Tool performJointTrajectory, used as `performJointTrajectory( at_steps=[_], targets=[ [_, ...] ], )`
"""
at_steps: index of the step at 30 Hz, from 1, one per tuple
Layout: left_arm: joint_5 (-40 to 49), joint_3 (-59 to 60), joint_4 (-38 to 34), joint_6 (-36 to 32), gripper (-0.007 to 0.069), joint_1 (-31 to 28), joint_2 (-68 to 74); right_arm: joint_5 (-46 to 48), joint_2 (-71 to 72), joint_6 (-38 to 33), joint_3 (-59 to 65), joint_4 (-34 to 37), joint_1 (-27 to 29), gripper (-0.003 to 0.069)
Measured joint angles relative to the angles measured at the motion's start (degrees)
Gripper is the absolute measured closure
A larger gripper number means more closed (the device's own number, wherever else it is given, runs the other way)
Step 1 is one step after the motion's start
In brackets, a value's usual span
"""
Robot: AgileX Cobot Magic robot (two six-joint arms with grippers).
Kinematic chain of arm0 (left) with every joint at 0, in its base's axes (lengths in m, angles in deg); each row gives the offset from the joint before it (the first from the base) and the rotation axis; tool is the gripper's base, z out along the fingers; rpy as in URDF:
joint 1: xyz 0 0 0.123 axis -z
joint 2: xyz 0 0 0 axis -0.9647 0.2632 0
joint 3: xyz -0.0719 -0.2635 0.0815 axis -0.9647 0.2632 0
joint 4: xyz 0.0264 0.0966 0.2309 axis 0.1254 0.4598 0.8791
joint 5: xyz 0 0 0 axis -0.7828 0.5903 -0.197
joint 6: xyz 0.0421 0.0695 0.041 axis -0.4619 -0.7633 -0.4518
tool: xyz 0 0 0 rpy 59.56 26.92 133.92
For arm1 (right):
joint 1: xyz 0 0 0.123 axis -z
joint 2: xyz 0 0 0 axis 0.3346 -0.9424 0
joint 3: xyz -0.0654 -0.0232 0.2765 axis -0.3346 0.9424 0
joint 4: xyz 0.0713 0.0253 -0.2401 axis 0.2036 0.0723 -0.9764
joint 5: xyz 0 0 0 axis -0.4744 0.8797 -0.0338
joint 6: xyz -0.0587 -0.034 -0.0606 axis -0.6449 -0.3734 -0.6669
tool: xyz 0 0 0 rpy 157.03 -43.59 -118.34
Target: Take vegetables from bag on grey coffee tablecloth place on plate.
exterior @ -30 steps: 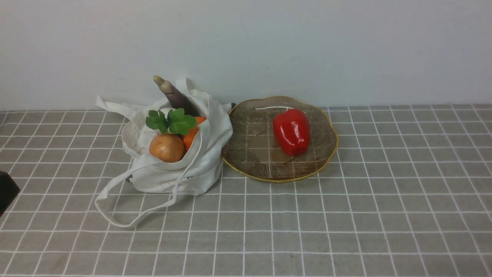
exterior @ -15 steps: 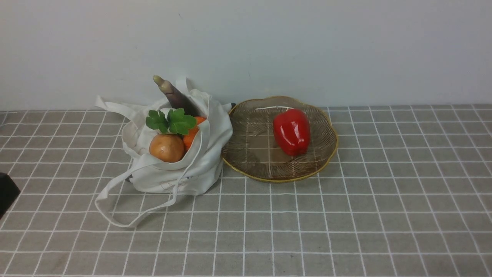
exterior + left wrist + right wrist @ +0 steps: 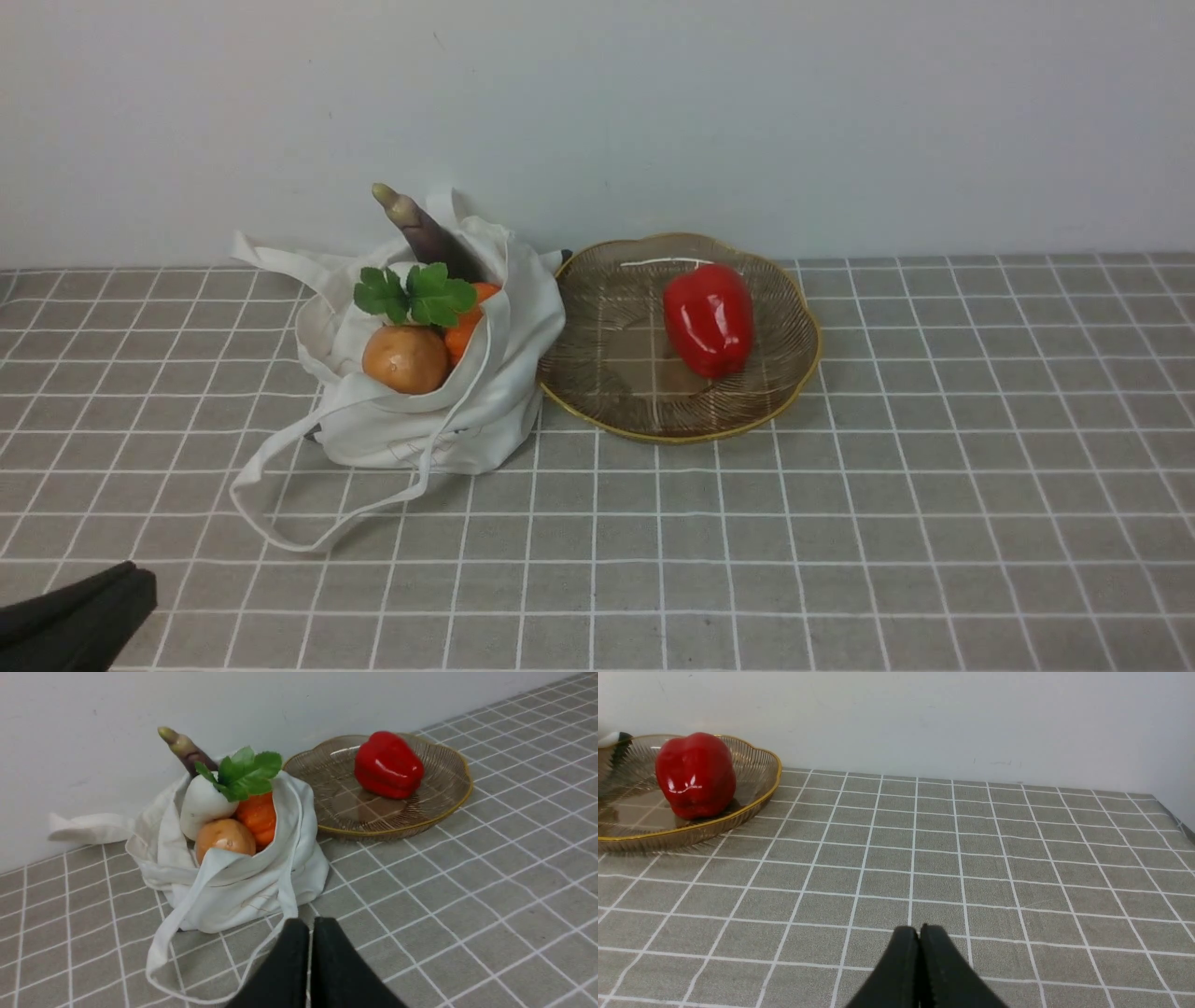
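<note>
The white bag (image 3: 448, 411) slumps open on the grey coffee tablecloth (image 3: 747, 541). A tan potato (image 3: 405, 358), an orange carrot (image 3: 464, 329) with green leaves and a purple eggplant (image 3: 425, 233) show in its mouth. The left wrist view also shows a white rounded vegetable (image 3: 203, 805) in the bag. On the plate (image 3: 597, 373), just right of the bag, lies the red pepper (image 3: 708, 317). My left gripper (image 3: 310, 921) is shut and empty, well above the cloth in front of the bag by its strap. My right gripper (image 3: 919, 928) is shut and empty over bare cloth, right of the plate (image 3: 752, 807).
A white wall (image 3: 840, 121) rises directly behind the bag and plate. The bag's long strap loop (image 3: 280, 532) trails forward on the cloth towards my left gripper (image 3: 131, 588). The cloth's right edge (image 3: 1176, 821) shows in the right wrist view.
My left gripper has dropped from the left edge of the front view to its bottom-left corner and reaches further in. Bag, vegetables and plate have not moved.
</note>
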Motion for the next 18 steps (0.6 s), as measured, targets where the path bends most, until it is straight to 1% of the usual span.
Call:
performJointTrajectory(
  at_steps=[3, 6, 7, 9, 10, 13, 18],
  targets=[
    [-3.15, 6.36, -1.86, -1.63, 0.0629, -5.19, -5.20, 0.00, 0.00, 0.00, 0.00, 0.00, 0.00, 0.0673],
    [-4.07, 11.99, -2.27, -2.19, 0.0629, -11.94, -10.63, 0.00, 0.00, 0.00, 0.00, 0.00, 0.00, 0.0673],
    [-4.13, 13.55, -2.27, -2.16, 0.0629, -14.34, -11.25, 0.00, 0.00, 0.00, 0.00, 0.00, 0.00, 0.0673],
    [-4.19, 14.62, -2.35, -2.16, 0.0629, -17.01, -11.57, 0.05, 0.00, 0.00, 0.00, 0.00, 0.00, 0.0673],
    [-4.19, 15.15, -2.78, -2.16, 0.0629, -19.93, -11.69, 0.05, 0.00, 0.00, 0.00, 0.00, 0.00, 0.0673],
    [-4.30, 15.13, -3.38, -2.16, 0.0629, -22.44, -11.69, 0.05, 0.00, 0.05, 0.00, 0.00, 0.00, 0.0673],
    [-4.19, 15.13, -3.44, -2.16, 0.0629, -22.45, -11.69, 0.05, 0.00, 0.05, 0.00, 0.00, 0.00, 0.0673]
  ],
)
